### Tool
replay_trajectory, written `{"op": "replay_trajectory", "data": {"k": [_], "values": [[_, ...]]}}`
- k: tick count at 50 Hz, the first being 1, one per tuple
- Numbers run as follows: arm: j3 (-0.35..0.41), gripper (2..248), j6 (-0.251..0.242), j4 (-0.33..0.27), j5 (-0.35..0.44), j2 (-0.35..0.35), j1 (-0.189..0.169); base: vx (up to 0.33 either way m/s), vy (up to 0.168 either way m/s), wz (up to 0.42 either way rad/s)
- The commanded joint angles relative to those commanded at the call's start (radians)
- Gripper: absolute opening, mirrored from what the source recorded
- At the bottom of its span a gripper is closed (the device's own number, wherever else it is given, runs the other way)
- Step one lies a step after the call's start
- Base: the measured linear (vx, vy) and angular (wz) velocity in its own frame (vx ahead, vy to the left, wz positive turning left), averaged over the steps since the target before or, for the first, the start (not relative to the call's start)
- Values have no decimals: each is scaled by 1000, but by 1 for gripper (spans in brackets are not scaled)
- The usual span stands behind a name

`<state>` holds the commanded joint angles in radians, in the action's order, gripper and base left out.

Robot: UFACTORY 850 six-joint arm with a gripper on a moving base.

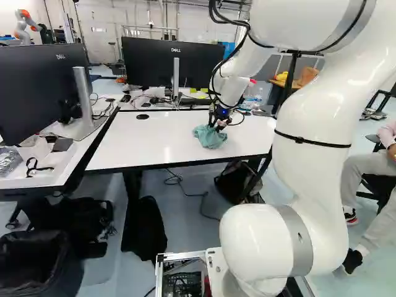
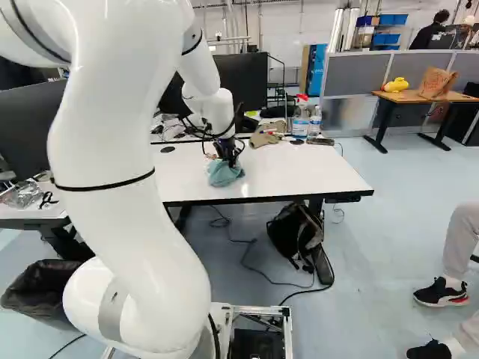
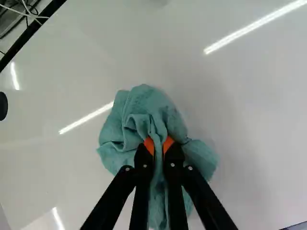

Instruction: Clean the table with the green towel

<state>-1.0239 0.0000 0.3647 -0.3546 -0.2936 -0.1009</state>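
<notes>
Atop a white table (image 2: 314, 176), one green towel (image 2: 222, 174) lies bunched, a fold of it pinched between the two orange-padded fingers of one black gripper (image 2: 229, 155). Near the table's far edge stand two bottles (image 2: 301, 127); two black monitors (image 1: 151, 60) occupy adjoining desks (image 1: 69, 162).

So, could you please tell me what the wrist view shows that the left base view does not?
Only the wrist view: the orange pads of the end effector, with a fold of the green towel pinched between them.

Only the left base view: two monitors, a black bin on the floor and another robot in the background.

Both: the end effector and the towel on the white table.
</notes>
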Motion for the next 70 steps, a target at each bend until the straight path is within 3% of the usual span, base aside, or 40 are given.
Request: {"op": "replay_trajectory", "data": {"k": [18, 32, 54, 70], "values": [[-95, 41, 0, 0, 0, -75, 1, 0, 0, 0], [-145, 41, 0, 0, 0, -114, 29, 0, 0, 0], [-77, 41, 0, 0, 0, -61, 79, 0, 0, 0], [5, 41, 0, 0, 0, 4, 89, 0, 0, 0]]}}
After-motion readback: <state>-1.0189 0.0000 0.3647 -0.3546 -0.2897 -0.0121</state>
